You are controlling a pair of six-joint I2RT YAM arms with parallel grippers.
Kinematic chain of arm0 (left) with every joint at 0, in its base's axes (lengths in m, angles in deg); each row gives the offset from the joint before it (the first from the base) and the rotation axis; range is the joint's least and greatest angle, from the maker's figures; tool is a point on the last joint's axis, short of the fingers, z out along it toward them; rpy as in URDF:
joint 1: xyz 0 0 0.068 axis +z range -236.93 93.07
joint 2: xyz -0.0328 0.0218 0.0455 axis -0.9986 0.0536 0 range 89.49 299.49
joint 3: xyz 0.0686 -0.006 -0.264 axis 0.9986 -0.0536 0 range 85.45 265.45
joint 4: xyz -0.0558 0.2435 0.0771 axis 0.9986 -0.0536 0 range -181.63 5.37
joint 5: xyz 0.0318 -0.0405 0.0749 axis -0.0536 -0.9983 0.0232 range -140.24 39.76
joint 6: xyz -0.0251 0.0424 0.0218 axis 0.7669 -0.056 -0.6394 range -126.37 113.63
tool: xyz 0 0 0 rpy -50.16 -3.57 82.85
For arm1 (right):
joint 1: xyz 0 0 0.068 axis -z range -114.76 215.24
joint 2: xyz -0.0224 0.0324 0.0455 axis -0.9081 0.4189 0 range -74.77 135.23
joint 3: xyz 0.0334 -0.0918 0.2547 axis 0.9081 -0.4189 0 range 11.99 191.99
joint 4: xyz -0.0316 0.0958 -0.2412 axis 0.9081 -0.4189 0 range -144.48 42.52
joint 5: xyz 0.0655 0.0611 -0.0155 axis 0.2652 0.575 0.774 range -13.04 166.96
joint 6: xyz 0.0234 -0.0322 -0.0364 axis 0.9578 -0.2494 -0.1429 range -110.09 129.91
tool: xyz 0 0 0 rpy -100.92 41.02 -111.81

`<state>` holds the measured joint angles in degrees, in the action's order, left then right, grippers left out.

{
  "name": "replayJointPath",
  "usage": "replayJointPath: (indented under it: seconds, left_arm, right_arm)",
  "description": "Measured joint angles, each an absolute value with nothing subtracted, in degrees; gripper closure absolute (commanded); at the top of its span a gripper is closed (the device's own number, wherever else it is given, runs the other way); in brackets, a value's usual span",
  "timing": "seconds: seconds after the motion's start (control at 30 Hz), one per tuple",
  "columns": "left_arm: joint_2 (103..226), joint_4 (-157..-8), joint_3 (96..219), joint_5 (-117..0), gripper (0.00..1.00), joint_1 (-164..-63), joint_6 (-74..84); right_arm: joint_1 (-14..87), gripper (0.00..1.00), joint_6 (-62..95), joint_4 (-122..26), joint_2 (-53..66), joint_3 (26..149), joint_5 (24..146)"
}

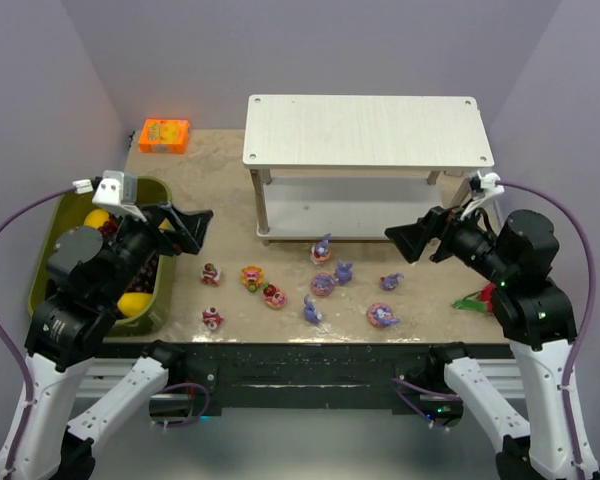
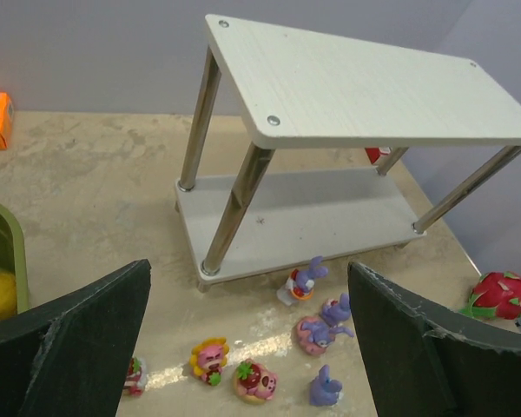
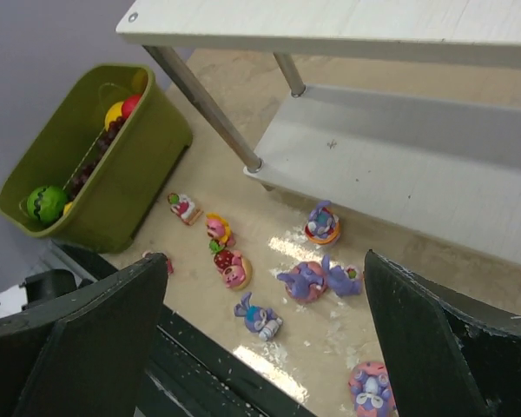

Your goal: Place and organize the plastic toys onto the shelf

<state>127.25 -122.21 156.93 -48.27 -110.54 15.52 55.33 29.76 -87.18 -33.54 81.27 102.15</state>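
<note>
— At the near edge of the table, over its left corner, my left claw hangs with both dark fingers spread wide apart, only air between them; the olive-green bin sits just beside me, fruit inside it; how is it on your side?

— Over the right corner, my right claw gapes just as wide, its fingers well apart and aimed inward; the dragon fruit lies by the right edge, near my wrist.

— Between us the plastic toys are scattered on the tabletop; nearest to me is a small red figure; a little farther in stand a second red figure, a yellow figure and a pink strawberry figure, those last two close together.

— My half has the purple bunnies; nearest is a bunny on a pink ring, with a bare bunny to its left; farther in, a second ringed bunny lies touching or almost touching a smaller bunny; I cannot tell which; one more bunny sits apart to the right.

— And the farthest bunny stands just before the lower board.

— Yes; behind it rises the shelf, white, two boards on four legs, its pale top board above; every toy lies in front of it, on the table.

— At the very back, in the left corner, an orange box rests near the wall.
</note>
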Motion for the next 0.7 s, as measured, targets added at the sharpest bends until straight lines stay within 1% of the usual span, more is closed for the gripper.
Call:
replayJointPath:
  seconds: [0.2,0.33,0.5,0.7]
  left_arm:
    - [125.0,-121.6,150.6,-48.3,0.00,-110.5,15.5]
    - [124.5,-120.9,147.2,-48.3,0.00,-110.5,15.6]
    - [124.3,-119.9,141.8,-48.5,0.01,-110.5,15.8]
    - [124.7,-120.4,138.7,-48.5,0.02,-110.5,17.0]
  right_arm:
    - [53.0,0.01,29.2,-85.5,-34.2,74.7,104.9]
    - [47.0,0.03,29.5,-83.4,-32.2,71.5,103.4]
    - [31.8,0.08,31.4,-78.2,-29.0,65.5,96.6]
    - [11.8,0.09,32.8,-73.3,-22.2,60.7,86.0]
